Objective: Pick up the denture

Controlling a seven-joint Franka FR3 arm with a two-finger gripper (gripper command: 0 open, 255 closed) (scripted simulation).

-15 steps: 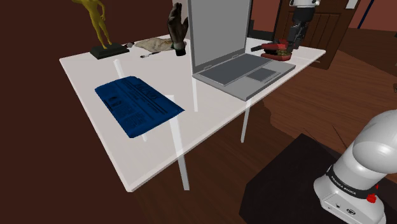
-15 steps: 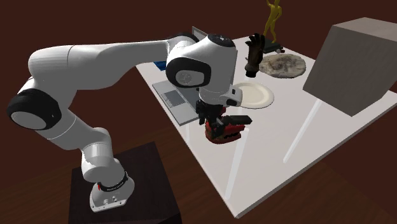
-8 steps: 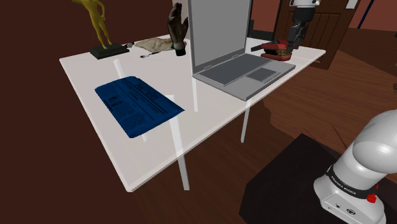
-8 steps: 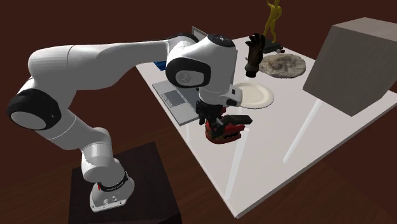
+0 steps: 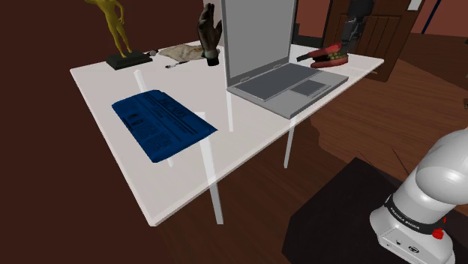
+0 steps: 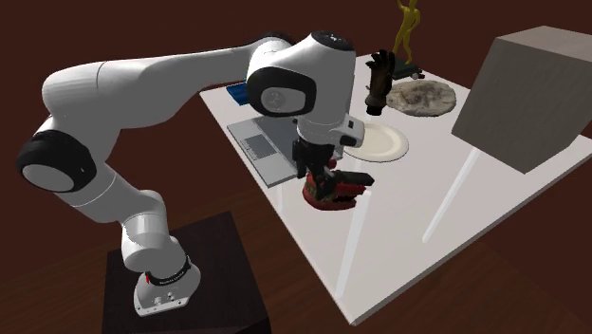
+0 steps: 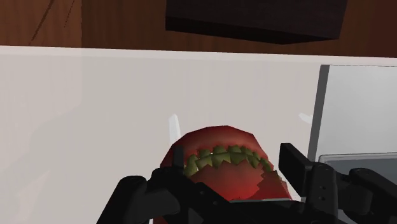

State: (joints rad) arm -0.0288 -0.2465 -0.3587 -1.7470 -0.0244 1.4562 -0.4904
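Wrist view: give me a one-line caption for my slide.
End effector open above a red denture with greenish teeth over a white table, grey laptop alongside.

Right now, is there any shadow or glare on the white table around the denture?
Wrist view: a faint grey shadow dims the table beside the denture, with two small pale glints; shoulder view: long pale streaks cross the tabletop.

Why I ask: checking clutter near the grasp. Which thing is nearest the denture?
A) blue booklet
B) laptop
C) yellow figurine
B: the denture, below the open fingers, is right beside the laptop, at its base.
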